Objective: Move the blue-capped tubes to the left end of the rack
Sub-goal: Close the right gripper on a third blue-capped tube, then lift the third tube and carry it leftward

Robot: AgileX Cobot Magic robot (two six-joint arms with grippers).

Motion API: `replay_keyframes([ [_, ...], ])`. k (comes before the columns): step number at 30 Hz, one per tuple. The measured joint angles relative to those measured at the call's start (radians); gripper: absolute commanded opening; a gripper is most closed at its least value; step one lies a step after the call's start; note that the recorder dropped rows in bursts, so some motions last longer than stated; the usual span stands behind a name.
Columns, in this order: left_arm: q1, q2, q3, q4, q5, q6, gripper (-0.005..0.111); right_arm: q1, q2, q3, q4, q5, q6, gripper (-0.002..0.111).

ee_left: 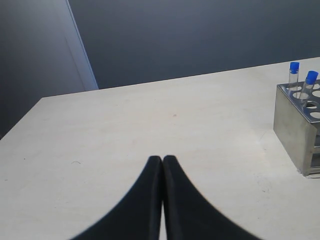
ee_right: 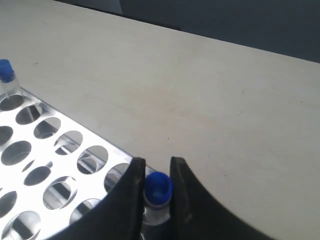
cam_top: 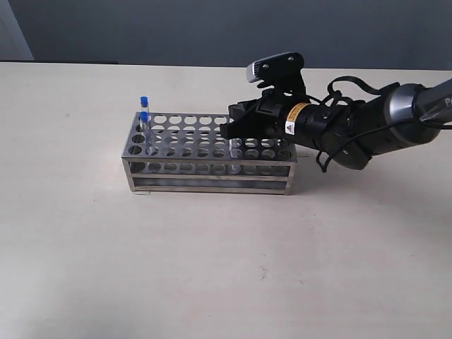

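Right gripper (ee_right: 157,161) — its black fingers pinch the blue screw cap of one slim clear tube (ee_right: 158,189) a little right of the middle of the shiny steel perforated rack (cam_top: 212,185). Two more blue-capped tubes (cam_top: 143,113) stand at the rack's left end. Left gripper (ee_left: 162,161) — fingers pressed together above the pale table (ee_left: 150,115).

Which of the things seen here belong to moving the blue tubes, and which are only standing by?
Belong to the job:
- rack
- two blue-capped tubes at its left end
- third blue-capped tube, gripped by the right gripper

Standing by:
- left gripper, shut, away from the rack
- table
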Motion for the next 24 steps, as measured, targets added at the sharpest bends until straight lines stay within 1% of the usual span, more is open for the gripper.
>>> replay_keyframes([
  [6, 0.000, 0.000, 0.000, 0.000, 0.000, 0.000, 0.000, 0.000, -0.017, 0.000, -0.014, 0.005, -0.002, -0.001],
  [12, 0.000, 0.000, 0.000, 0.000, 0.000, 0.000, 0.000, -0.002, -0.128, -0.007, -0.030, 0.023, -0.020, -0.001],
  [17, 0.000, 0.000, 0.000, 0.000, 0.000, 0.000, 0.000, 0.008, -0.200, -0.060, -0.060, 0.023, -0.024, -0.001],
  [20, 0.000, 0.000, 0.000, 0.000, 0.000, 0.000, 0.000, 0.040, -0.211, -0.098, -0.104, 0.032, 0.002, -0.001],
  [24, 0.000, 0.000, 0.000, 0.000, 0.000, 0.000, 0.000, 0.112, -0.211, -0.132, -0.155, 0.049, 0.035, -0.001],
])
